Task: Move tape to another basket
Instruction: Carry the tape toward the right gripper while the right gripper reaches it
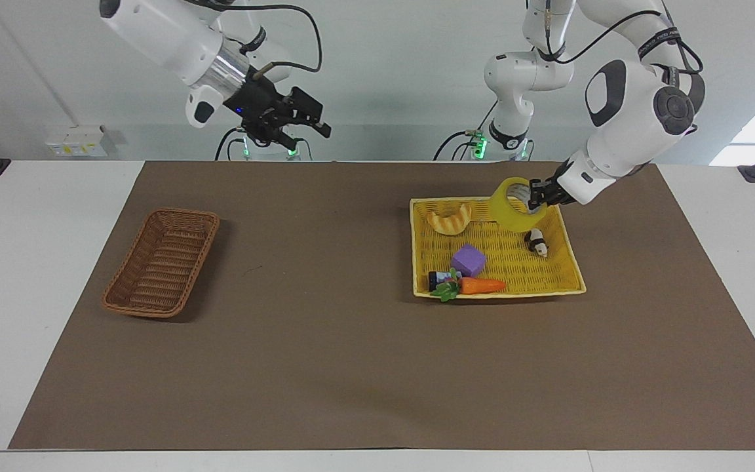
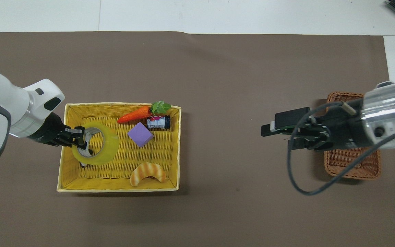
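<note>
The yellow tape [image 1: 505, 213] hangs tilted in my left gripper [image 1: 535, 195], lifted a little above the yellow basket [image 1: 571, 265] at its end nearest the left arm. The left gripper is shut on the roll's wall, one finger inside the ring; the overhead view shows the gripper [image 2: 79, 137] and the tape [image 2: 110, 149] too. The brown wicker basket [image 1: 161, 262] lies empty toward the right arm's end. My right gripper [image 1: 309, 121] is open and empty, raised high; in the overhead view it [image 2: 278, 135] is over the mat beside the wicker basket [image 2: 351, 168], which the right arm partly covers.
In the yellow basket [image 2: 115, 188] lie a croissant [image 1: 449, 219], a purple cube [image 1: 468, 260], a carrot [image 1: 479, 285], a small bottle [image 1: 438, 280] and a small black-and-white toy [image 1: 537, 242]. A brown mat [image 1: 325, 341] covers the table.
</note>
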### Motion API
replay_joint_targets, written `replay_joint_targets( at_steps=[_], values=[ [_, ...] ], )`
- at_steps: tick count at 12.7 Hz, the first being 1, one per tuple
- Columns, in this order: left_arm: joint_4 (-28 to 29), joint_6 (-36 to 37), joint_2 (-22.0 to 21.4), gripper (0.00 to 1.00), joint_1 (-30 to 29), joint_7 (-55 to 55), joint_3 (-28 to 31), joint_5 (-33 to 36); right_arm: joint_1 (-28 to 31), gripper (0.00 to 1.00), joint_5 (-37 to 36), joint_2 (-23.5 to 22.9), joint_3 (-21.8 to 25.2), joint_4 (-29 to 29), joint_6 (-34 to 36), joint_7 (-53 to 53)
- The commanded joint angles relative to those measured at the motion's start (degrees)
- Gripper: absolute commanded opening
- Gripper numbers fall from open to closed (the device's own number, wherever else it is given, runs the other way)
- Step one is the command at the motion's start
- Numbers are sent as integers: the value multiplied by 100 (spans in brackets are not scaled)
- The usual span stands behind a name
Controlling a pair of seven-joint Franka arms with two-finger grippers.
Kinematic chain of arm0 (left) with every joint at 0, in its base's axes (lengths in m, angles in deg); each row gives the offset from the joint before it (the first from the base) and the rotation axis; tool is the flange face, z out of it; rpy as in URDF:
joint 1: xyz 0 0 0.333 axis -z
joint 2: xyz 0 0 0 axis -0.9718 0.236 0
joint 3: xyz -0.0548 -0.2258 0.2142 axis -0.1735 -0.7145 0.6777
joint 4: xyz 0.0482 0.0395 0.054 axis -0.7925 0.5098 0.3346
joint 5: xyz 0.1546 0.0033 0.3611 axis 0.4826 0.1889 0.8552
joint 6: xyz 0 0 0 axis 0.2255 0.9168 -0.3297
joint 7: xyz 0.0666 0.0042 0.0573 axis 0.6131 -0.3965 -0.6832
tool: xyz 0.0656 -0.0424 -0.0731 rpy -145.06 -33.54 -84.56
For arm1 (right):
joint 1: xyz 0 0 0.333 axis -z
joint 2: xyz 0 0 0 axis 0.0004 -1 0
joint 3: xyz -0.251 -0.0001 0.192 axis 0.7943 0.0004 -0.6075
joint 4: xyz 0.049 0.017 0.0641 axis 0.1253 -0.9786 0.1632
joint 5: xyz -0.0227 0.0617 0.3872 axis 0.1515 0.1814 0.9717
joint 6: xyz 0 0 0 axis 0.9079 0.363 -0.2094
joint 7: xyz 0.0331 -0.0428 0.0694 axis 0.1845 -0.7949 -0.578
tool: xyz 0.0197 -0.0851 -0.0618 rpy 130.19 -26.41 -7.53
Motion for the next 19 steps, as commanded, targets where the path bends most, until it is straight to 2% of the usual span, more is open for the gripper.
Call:
replay_joint_targets(
  at_steps=[1, 4, 6, 7, 9, 11, 14, 16, 17, 18, 19],
  values=[
    [-95, 5, -25, 0, 611, -684, 27, -307, -290, 100, 671, 328, 27, -765, -851, 265],
    [-192, -476, -15, 0, 1271, -1616, 18, -694, -669, 100, 1410, 284, 27, -1196, -1767, 161],
    [-446, -742, 28, 0, 1763, -2599, 27, -704, -678, 100, 2068, 127, 27, -1311, -1944, -382],
    [-621, -742, 37, 0, 1887, -2847, 18, -704, -678, 100, 2158, 74, 27, -1337, -1962, -567],
    [-911, -743, 46, 0, 2002, -3173, 9, -704, -670, 100, 2194, 21, 27, -1556, -1997, -1163],
    [-1045, -760, 55, 0, 2002, -3481, -192, -704, -635, 100, 2579, 81, 36, -1855, -1997, -2025],
    [-1019, -1434, 55, 0, 2011, -3570, -429, -773, -617, 100, 2773, 91, 27, -1874, -2041, -2142],
    [-1027, -1498, 55, 0, 2063, -3623, -509, -800, -617, 100, 2800, 100, 36, -1882, -2050, -2265],
    [-1027, -1533, 55, 0, 2151, -3658, -509, -800, -617, 95, 2800, 100, 36, -1874, -2076, -2318],
    [-1019, -1594, 55, 0, 2161, -3667, -509, -800, -608, 50, 2800, 91, 36, -1874, -2076, -2466],
    [-1019, -1604, 46, 0, 2169, -3667, -518, -800, -565, 11, 2800, 91, 36, -1874, -2024, -2476]
  ],
)
